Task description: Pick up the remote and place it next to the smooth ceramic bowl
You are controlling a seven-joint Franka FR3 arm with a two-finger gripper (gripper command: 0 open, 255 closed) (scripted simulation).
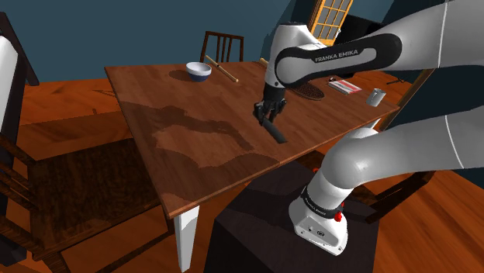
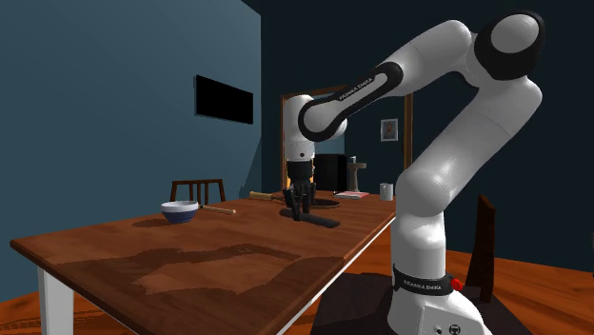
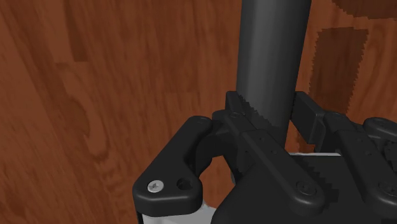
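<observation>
Brown wooden table (image 1: 202,147), contents listed from the shoulder view's left.
1. White bowl (image 1: 198,71) with a blue outside, near the far edge.
2. Wooden stick (image 1: 221,70), just beside the bowl.
3. Black pincer (image 1: 267,116), fingers closed on one end of the black remote (image 1: 277,133). The remote's free end slants down towards the table, well apart from the bowl; contact with the table cannot be told.
4. Grey mug (image 1: 376,96), near the right-hand corner.
</observation>
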